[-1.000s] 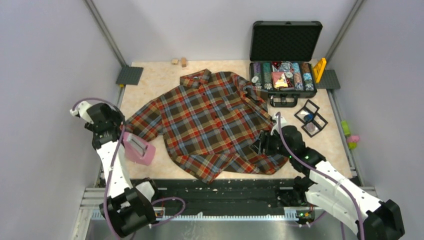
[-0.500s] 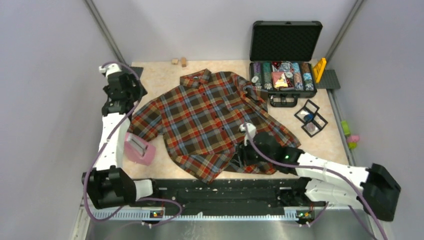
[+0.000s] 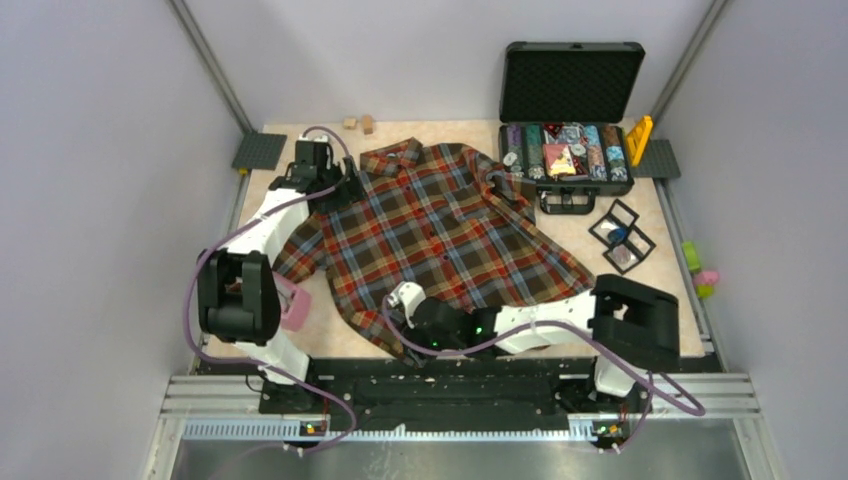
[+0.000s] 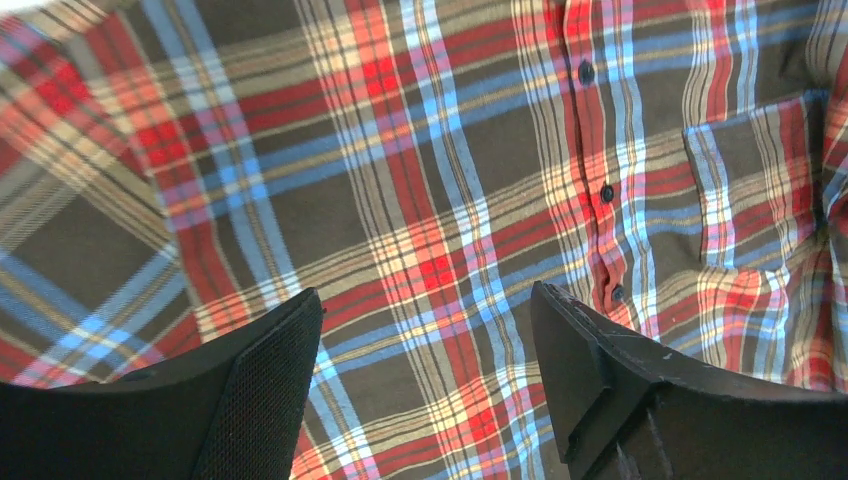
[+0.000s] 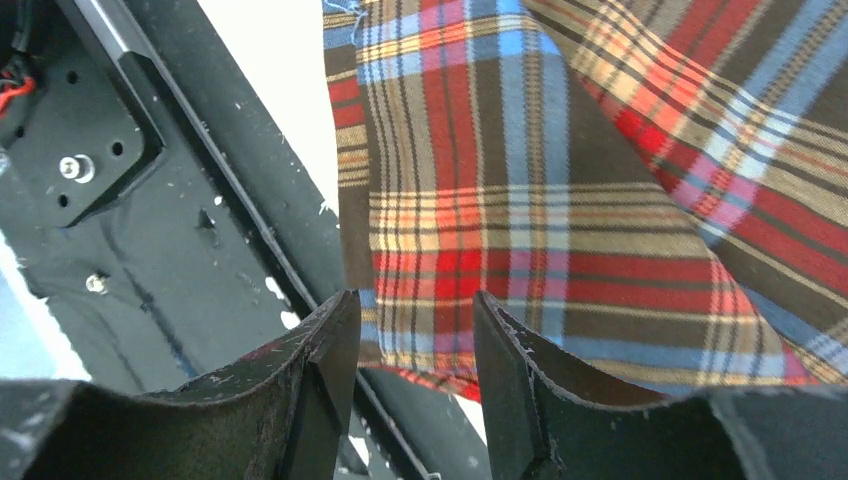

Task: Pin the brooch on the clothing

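Beige table w/ plaid shirt mid-frame; L gripper spread wide upper left, R gripper parted at bottom hem, both empty.

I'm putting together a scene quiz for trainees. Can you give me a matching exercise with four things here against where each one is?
Things:
1. left gripper
2. right gripper
3. black case
4. pink block

Places:
A. far right corner, lid raised
B. at the near hem of the plaid shirt
C. near left edge, partly hidden
D. over the shirt's far left shoulder

Pairs: 1-D, 2-B, 3-A, 4-C
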